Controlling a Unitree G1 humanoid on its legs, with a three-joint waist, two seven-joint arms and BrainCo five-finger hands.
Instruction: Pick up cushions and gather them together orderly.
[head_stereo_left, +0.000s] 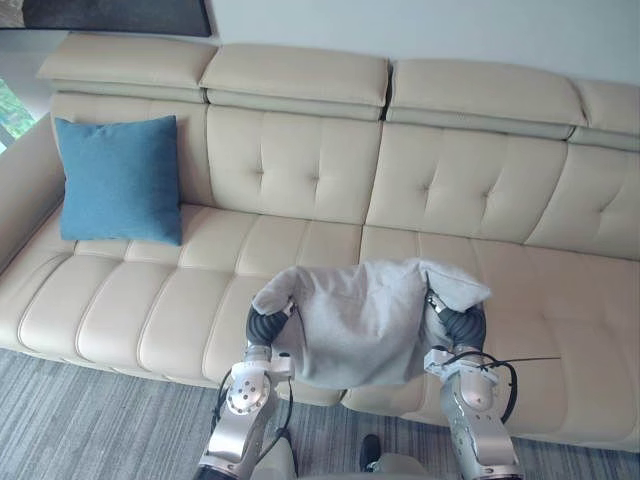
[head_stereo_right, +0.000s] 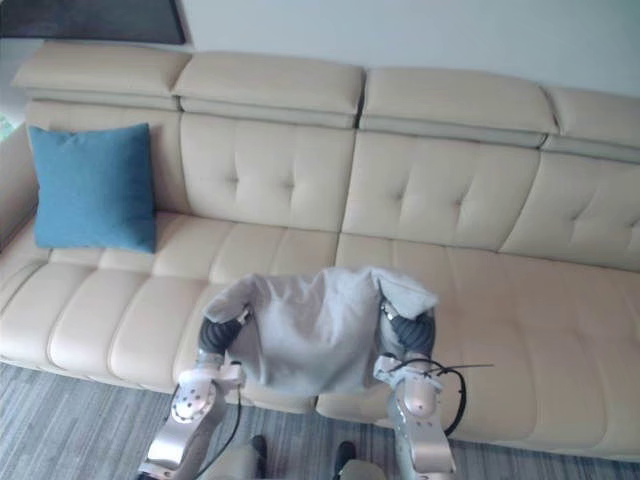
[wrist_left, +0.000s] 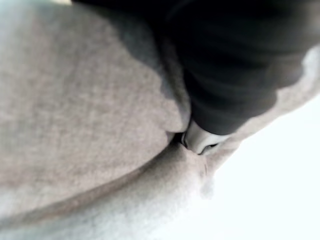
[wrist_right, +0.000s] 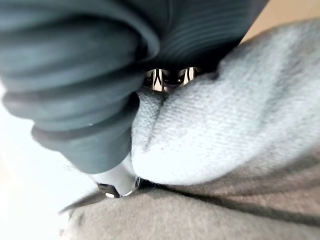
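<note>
Cushions are the job, and two show in the left eye view. A square blue fabric cushion (head_stereo_left: 118, 180) stands upright against the backrest at the left end of the long cream tufted leather sofa (head_stereo_left: 300, 165). A soft grey cloth cushion (head_stereo_left: 350, 325) hangs over the sofa's front edge, about midway along it. It is raised off the seat between the left hand (head_stereo_left: 262, 325) and the right hand (head_stereo_left: 462, 325), one at each upper corner. Its middle sags and its lower edge droops, so I judge it light, limp and thinly filled. It should be neither slippery nor fragile.

From the left wrist view, a silver fingertip (wrist_left: 200, 140) is sunk in a crease of the grey cloth with fabric gathered round it. That reads as a pinch on that corner.

From the right wrist view, the thumb (wrist_right: 117, 182) digs into the fabric. A fat fold of cushion bulges between it and the fingers glimpsed under the dark cover, so this hand is clamped on its corner.

Corner holds suit so floppy a thing, since the cloth bunches easily under the digits. The risk I see is the body swinging or folding on the way to the sofa's left end. A hold nearer the side seams would keep it flatter for setting beside the blue one.
</note>
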